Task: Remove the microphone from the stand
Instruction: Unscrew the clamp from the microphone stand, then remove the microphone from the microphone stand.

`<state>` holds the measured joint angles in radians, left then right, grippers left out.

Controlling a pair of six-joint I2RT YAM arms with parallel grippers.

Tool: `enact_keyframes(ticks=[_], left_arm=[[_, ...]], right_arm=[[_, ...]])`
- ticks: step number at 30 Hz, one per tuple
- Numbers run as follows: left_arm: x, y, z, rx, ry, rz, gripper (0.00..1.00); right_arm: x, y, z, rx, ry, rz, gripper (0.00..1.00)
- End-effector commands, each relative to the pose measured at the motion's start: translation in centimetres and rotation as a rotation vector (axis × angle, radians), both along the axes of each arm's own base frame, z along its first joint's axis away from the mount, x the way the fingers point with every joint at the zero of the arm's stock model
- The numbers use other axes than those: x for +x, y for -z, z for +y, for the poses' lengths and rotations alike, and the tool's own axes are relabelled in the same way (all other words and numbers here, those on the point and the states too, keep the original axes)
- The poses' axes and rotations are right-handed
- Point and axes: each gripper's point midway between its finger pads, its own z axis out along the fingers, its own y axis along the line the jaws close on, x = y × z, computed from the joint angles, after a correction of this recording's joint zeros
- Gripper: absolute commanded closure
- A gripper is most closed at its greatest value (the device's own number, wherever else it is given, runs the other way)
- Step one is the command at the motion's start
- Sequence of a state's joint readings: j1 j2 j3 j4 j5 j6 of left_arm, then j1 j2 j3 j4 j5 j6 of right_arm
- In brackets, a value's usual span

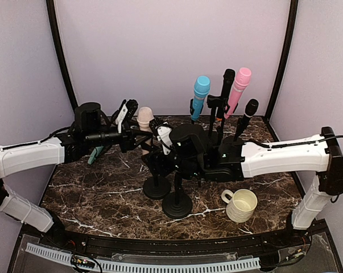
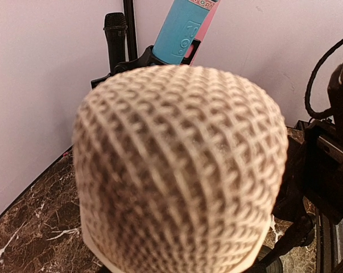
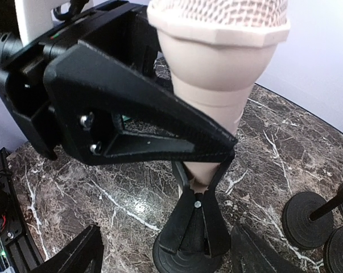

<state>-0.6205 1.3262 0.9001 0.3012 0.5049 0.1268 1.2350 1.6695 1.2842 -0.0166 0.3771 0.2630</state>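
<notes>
Beige microphone is sitting upright in the black clip of its stand, roughly mid-table and a bit left of centre, so not out of there yet. Left gripper comes in from the side and is clamped on the mic's handle just under the mesh head. From the right wrist cam you can see one of its black fingers lying right across the handle, other one's hidden behind. Left wrist cam is basically all mesh head. Right gripper is spread wide with nothing in it, its two tips down low on either side of the clip. Marble tabletop also has a cream mug near the front right, plus blue, pink and black mics on stands at the back
</notes>
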Motion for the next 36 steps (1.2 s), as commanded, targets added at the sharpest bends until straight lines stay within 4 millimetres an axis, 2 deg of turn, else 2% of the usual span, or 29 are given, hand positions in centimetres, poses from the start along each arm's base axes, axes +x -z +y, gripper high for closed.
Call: enact_keyframes(ticks=[1, 11, 17, 20, 24, 26, 28, 31, 33, 36], left_arm=[[-0.7, -1.8, 0.2, -0.025, -0.003, -0.059, 0.62], [-0.7, -2.0, 0.3, -0.022, -0.013, -0.073, 0.63], [-0.7, -2.1, 0.3, -0.022, -0.014, -0.076, 0.63], [-0.7, -2.2, 0.4, -0.023, -0.016, -0.079, 0.64], [-0.8, -2.3, 0.4, -0.024, -0.015, -0.083, 0.64], [-0.7, -2.3, 0.5, -0.022, -0.019, -0.085, 0.65], [-0.8, -2.4, 0.5, -0.022, -0.019, -0.091, 0.65], [-0.6, -3.0, 0.8, -0.018, -0.042, -0.114, 0.65], [-0.1, -3.8, 1.6, 0.001, -0.095, -0.153, 0.65], [0.9, -5.4, 3.9, 0.03, -0.215, -0.217, 0.66]], right_arm=[[1.3, -1.2, -0.1, 0.024, 0.098, -0.014, 0.25], [1.6, 0.2, 0.6, -0.009, 0.112, 0.016, 0.27], [1.9, 0.4, 0.7, -0.013, 0.133, 0.024, 0.38], [2.0, 0.7, 0.7, -0.025, 0.142, 0.026, 0.47], [2.2, 0.7, 0.4, -0.03, 0.161, 0.025, 0.82], [2.2, 0.6, 0.1, -0.026, 0.166, 0.024, 0.93], [2.2, 0.5, 0.0, -0.024, 0.169, 0.022, 0.98], [2.2, 0.4, -0.1, -0.021, 0.172, 0.02, 0.99], [2.2, 0.3, -0.1, -0.019, 0.171, 0.02, 0.99], [2.1, 0.3, -0.2, -0.019, 0.169, 0.02, 0.99]])
